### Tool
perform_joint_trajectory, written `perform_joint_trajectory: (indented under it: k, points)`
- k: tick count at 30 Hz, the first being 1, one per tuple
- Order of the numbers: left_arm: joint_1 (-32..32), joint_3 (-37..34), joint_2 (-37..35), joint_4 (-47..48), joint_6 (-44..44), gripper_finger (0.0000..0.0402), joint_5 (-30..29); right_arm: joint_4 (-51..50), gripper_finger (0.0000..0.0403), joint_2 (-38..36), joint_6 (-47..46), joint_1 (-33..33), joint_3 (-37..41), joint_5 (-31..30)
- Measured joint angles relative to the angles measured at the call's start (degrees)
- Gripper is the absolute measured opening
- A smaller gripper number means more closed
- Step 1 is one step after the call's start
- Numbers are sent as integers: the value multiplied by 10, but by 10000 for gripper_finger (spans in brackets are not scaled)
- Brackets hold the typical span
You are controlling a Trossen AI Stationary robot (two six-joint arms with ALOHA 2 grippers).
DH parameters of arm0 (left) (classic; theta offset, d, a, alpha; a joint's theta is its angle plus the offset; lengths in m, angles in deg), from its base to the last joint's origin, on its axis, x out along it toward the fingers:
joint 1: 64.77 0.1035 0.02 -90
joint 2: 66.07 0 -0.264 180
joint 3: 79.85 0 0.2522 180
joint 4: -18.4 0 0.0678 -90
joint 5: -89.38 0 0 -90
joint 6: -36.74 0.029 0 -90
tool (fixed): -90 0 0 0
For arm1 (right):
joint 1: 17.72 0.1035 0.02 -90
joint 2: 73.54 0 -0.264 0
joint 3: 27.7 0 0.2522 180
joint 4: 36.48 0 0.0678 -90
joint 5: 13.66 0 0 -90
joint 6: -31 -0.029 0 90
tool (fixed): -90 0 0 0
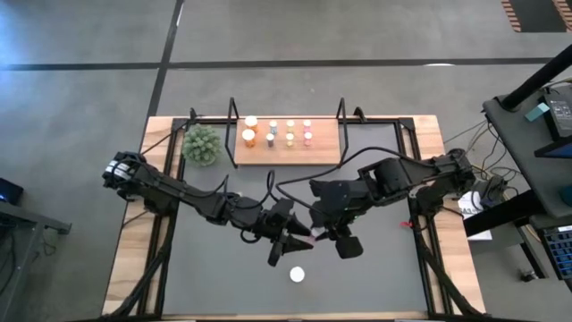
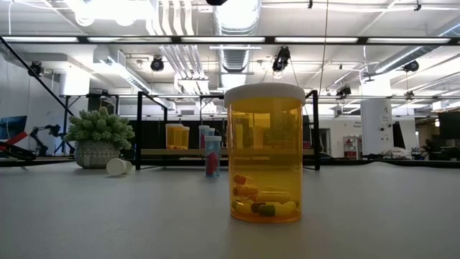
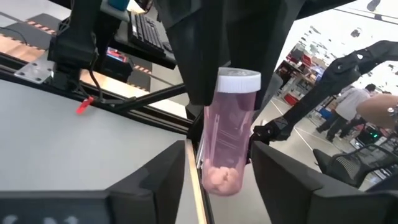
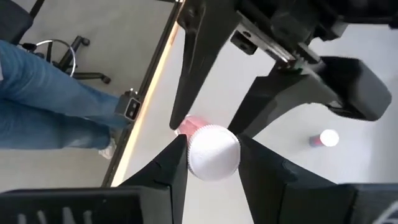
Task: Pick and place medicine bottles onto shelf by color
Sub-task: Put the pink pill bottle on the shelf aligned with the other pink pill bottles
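You are mid-handover above the middle of the dark table mat (image 1: pixel 223 277), so treat this step as a clean transfer; the shelf (image 1: pixel 326 152) sits in the upper centre of the high view, with a black wire frame at each end.

The right gripper (image 1: pixel 315 234) comes in from the right of that view; its fingers are pinched tight on the white cap of the pink bottle (image 3: pixel 231 134), which hangs off the mat at picture centre. The left gripper (image 1: pixel 288 241) reaches in from the left; its 2 fingers stand apart on either side of the pink body, with a gap showing on both sides, so it holds nothing.

- Judge the right grip as carrying the bottle alone; back the left arm straight away along its own line before the right arm swings, so that neither finger clips the body.
- Keep the bottle upright; a cap-only grip may let it pivot.

For room: the pink pair (image 1: pixel 307 136) stands in the shelf's right column, so you probably want the spot beside it; come in from above and between the wire frames, not across them. The plant (image 1: pixel 202 144) sits at the shelf's left end, off your path. 1 orange bottle (image 2: pixel 264 155) stands on the mat near the lower centre of the high view, below both grippers; lift before you turn.
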Motion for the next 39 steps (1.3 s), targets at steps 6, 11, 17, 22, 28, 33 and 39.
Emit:
perform_joint_trajectory:
  k: [6, 11, 17, 22, 28, 33, 39]
  points:
    - [11, -1, -1, 3, 1, 200, 0, -38, 116, 0, -5, -11, 0, -2]
    - [27, -3, -15, 24, 5, 203, 14, -89, 113, -1, 8, -41, 0, -6]
    - [54, -3, -55, 121, 7, 204, 41, -113, 119, -5, 54, -105, 0, -6]
    - [80, -4, -103, 207, 52, 204, 41, -114, 115, -4, 88, -181, 2, -6]
    - [123, -4, -158, 337, 65, 204, 39, -96, 119, -1, 103, -268, 22, -6]
    - [162, -4, -201, 410, 95, 204, 34, -49, 116, -1, 62, -325, 82, -7]
    - [203, -4, -251, 484, 155, 204, -3, 40, 119, 0, -21, -357, 173, -34]
